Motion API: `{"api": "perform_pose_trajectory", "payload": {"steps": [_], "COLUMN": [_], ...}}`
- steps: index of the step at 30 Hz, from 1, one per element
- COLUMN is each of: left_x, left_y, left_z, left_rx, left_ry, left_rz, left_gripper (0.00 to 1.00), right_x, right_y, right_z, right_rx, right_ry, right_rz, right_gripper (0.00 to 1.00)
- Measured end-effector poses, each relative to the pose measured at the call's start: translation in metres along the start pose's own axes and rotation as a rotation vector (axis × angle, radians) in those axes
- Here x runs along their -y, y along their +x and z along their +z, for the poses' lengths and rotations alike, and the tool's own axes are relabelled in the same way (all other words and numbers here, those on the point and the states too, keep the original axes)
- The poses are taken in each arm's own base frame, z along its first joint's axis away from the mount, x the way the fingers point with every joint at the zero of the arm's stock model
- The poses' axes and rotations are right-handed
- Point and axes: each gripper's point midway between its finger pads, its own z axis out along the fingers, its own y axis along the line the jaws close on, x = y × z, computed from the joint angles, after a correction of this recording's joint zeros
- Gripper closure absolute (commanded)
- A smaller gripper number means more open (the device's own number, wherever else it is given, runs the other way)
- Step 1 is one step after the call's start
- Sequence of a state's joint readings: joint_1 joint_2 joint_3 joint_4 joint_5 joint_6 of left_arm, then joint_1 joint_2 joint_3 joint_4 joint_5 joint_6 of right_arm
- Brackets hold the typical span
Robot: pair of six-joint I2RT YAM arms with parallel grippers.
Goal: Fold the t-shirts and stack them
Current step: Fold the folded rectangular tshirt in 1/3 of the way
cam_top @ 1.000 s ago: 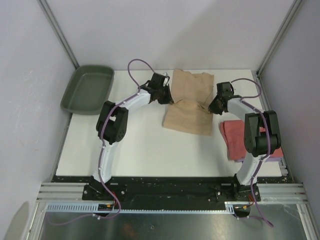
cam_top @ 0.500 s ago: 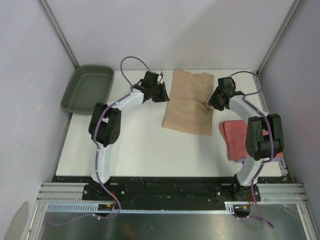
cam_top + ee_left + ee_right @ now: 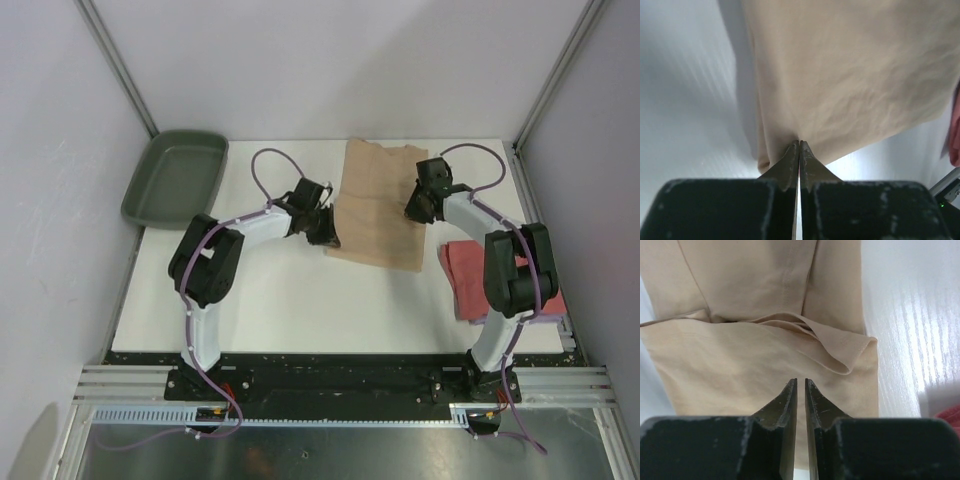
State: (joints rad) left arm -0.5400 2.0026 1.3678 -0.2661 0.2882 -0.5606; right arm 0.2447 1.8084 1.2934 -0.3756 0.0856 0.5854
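My left gripper (image 3: 799, 143) clamps the tan t-shirt (image 3: 850, 75) edge at its tips — right gripper (image 3: 800, 381) nearly closed just above the cloth, grasping nothing.

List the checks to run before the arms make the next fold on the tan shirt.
1. Left claw gripping the tan shirt: ok. It is shut on the cloth by the near left corner.
2. Right claw gripping: not ok. The jaws are nearly together over the cloth.
3. Tan shirt lying flat: not ok. A loose flap lifts at its right edge.
4. Red shirt apart from the tan shirt: ok. It lies to the right, with bare table between them.
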Motion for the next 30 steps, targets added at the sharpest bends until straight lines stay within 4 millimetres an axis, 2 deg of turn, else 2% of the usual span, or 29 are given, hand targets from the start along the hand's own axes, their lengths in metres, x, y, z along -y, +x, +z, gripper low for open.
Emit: {"api": "perform_pose_trajectory", "payload": {"steps": [4, 9, 20, 24, 30], "left_x": [-0.016, -0.02, -0.025, -0.027, -0.034], "left_y": [0.026, 0.03, 0.033, 0.038, 0.055], "left_z": [0.006, 0.007, 0.003, -0.002, -0.015], "left_rx": [-0.051, -0.04, -0.012, -0.012, -0.023], "left_ry": [-0.04, -0.048, -0.059, -0.065, -0.077], "left_rz": [-0.047, -0.082, -0.085, -0.086, -0.092], "left_gripper": [1.0, 1.0, 1.0, 1.0, 1.0], "right_x": [0.003, 0.006, 0.019, 0.023, 0.0], "right_y": [0.009, 0.012, -0.027, -0.028, -0.017], "right_z": [0.01, 0.021, 0.07, 0.069, 0.052], "right_rx": [-0.026, -0.047, -0.034, -0.043, -0.048], "right_ry": [0.013, 0.018, 0.076, 0.108, 0.103], "right_rz": [-0.008, -0.022, -0.015, -0.029, -0.101], "right_gripper": [0.84, 0.84, 0.82, 0.8, 0.78]}}
